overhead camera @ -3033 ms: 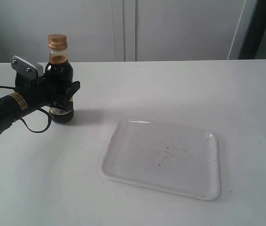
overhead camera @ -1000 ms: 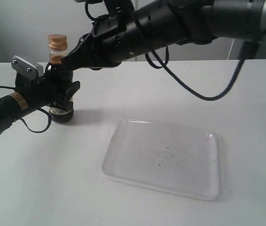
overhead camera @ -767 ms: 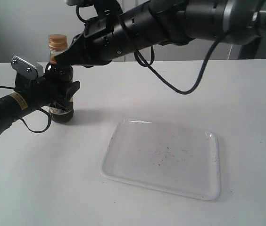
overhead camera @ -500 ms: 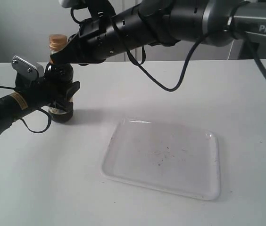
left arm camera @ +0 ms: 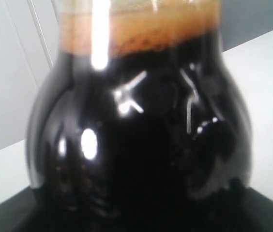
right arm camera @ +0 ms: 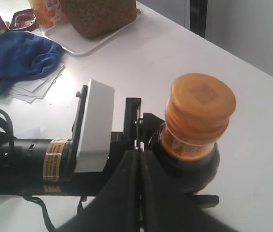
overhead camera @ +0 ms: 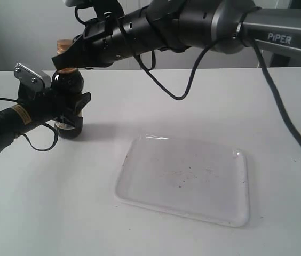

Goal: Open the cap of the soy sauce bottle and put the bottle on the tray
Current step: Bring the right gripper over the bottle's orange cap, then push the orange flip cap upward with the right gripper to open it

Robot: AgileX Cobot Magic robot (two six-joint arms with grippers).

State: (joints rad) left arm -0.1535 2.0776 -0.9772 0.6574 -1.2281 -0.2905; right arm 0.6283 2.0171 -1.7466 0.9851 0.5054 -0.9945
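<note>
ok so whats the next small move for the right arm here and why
Probably ease the right pincer the last bit toward the cap and catch its edge to flip it up. The cap looks fully down, the pincer tip sits just beside the neck with its fingers together, and the left pincer already braces the soy sauce bottle upright on the table.

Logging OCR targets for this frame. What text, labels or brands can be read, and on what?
"PiPER": white lettering on the right arm's grey link, exterior view.
Yellow sticker on the left arm: print too small to read; the same sticker in the right wrist view is blurred.
Soy sauce bottle: label hidden behind the left gripper, nothing readable.
Cap: faint square mark on top, no legible text.
Tray: only dark specks.
</note>
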